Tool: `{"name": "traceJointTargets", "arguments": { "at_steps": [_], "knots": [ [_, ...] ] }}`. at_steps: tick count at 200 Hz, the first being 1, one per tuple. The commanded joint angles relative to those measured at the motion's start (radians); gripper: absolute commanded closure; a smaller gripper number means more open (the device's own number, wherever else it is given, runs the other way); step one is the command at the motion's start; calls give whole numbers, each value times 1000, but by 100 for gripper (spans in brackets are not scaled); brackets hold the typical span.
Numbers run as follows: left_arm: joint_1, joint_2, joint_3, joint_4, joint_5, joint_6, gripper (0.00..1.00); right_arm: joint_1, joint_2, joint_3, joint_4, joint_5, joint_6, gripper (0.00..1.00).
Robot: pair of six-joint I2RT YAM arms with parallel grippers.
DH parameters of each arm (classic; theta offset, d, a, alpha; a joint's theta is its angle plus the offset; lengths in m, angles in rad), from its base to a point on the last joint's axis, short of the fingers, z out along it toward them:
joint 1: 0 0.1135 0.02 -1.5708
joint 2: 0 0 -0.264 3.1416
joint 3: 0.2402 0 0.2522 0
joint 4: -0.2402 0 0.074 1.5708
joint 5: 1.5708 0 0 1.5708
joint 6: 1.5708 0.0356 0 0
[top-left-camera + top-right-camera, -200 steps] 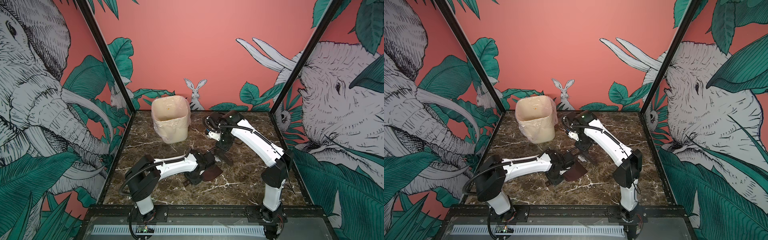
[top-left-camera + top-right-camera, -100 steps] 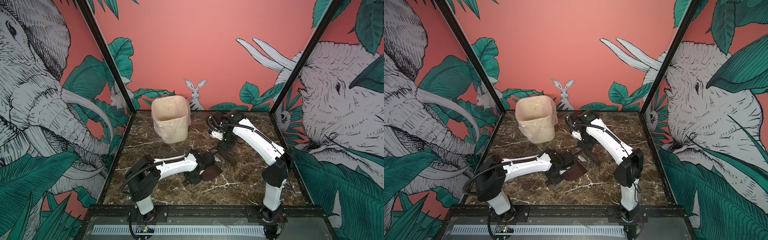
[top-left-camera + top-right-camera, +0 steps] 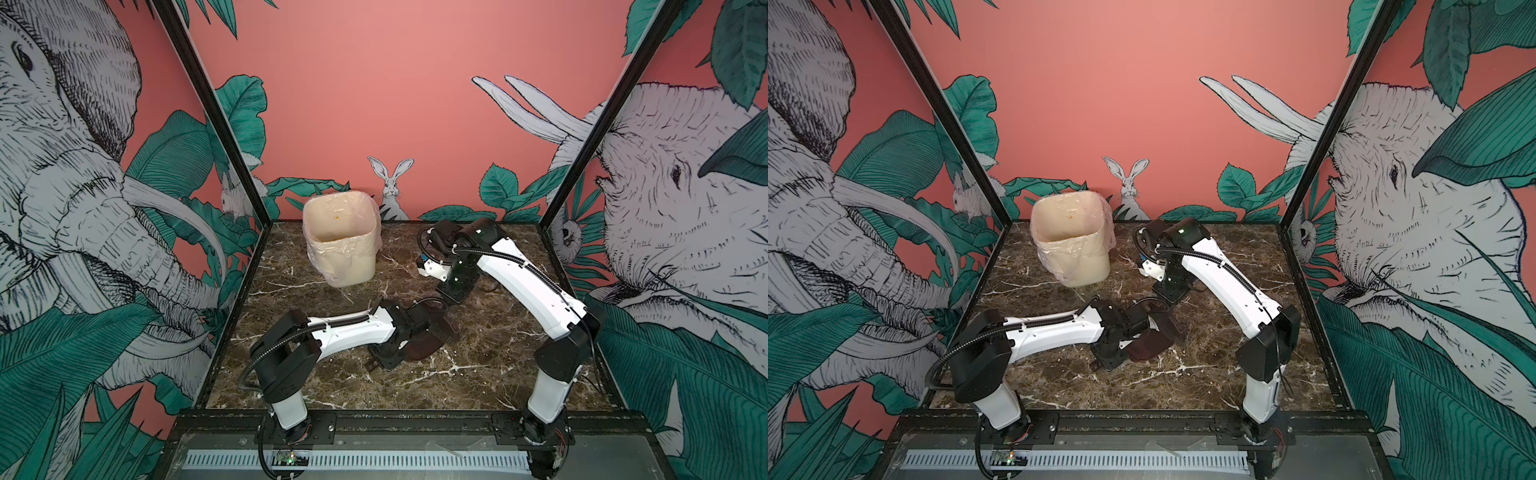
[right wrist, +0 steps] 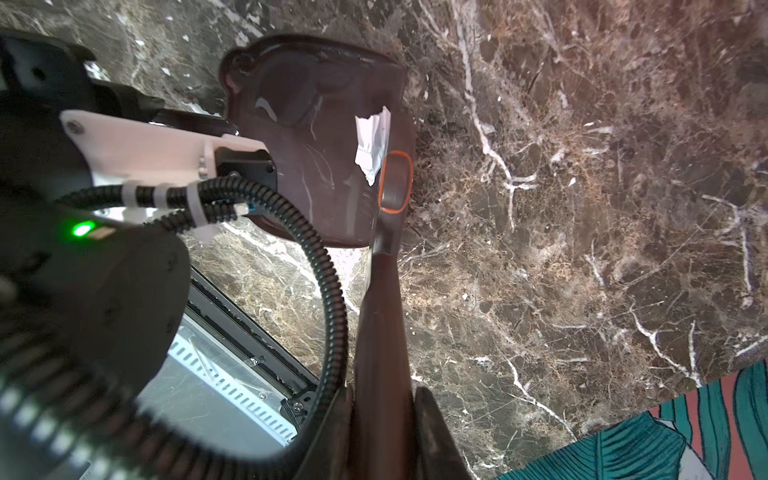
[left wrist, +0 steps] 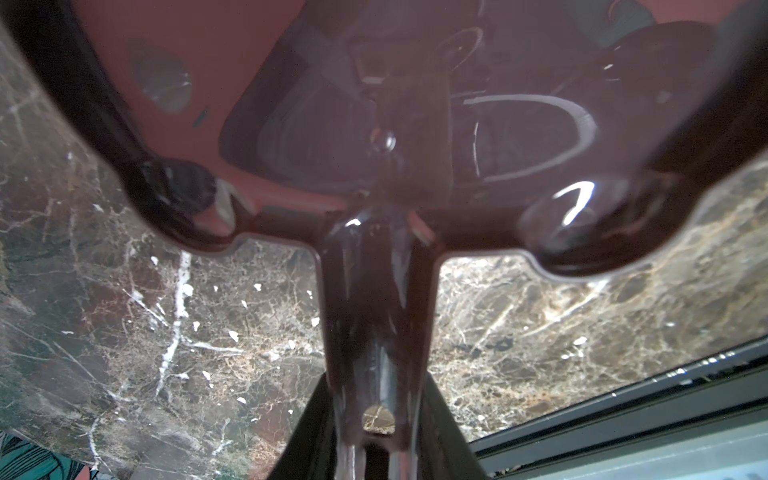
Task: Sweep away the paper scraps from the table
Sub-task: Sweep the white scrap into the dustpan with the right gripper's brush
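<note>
My left gripper point(image 5: 376, 399) is shut on the handle of a dark maroon dustpan point(image 5: 374, 124), which rests low over the table point(image 5: 166, 332). In both top views the dustpan point(image 3: 419, 347) point(image 3: 1148, 345) sits mid-table beside the left gripper point(image 3: 390, 353). My right gripper point(image 4: 382, 399) is shut on the brown handle of a brush point(image 4: 382, 324). The brush's orange-ringed head meets the dustpan point(image 4: 307, 158). One white bit of the paper scraps point(image 4: 372, 141) lies inside the pan by the brush head. Other scraps are hidden in the top views.
A cream bin point(image 3: 340, 241) point(image 3: 1073, 245) with a clear liner stands at the back left of the table point(image 3: 498, 332). A grey slotted panel point(image 3: 353, 459) runs along the front beyond the black frame edge. Patterned walls enclose three sides.
My right arm has shifted slightly to the right with the brush. The left arm and the dustpan have stayed in place.
</note>
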Motion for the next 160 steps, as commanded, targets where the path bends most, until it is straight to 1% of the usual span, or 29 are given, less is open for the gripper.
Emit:
{"name": "traceJointTargets", "arguments": {
  "at_steps": [1, 16, 35, 78, 110, 131, 160],
  "knots": [
    [6, -28, -5, 0, -15, 2, 100, -11, -34, 28, -28, 28, 18, 100],
    [6, -30, -3, 2, -17, 3, 100, -25, -29, 27, -13, 81, 32, 100],
    [6, -30, 0, 0, -18, 4, 100, -34, -3, 21, 4, 117, 34, 100],
    [6, -32, 1, -3, -19, 3, 100, -21, 75, 46, 9, 92, 24, 100],
    [6, -29, -3, -3, -21, 2, 100, 9, 95, 55, -6, 35, 7, 100],
    [6, -31, -4, 1, -27, -2, 100, 22, 79, 52, -12, -43, -2, 100],
    [6, -36, -9, 7, -31, -1, 100, 26, 15, 13, 18, -151, -5, 100]
  ]
}}
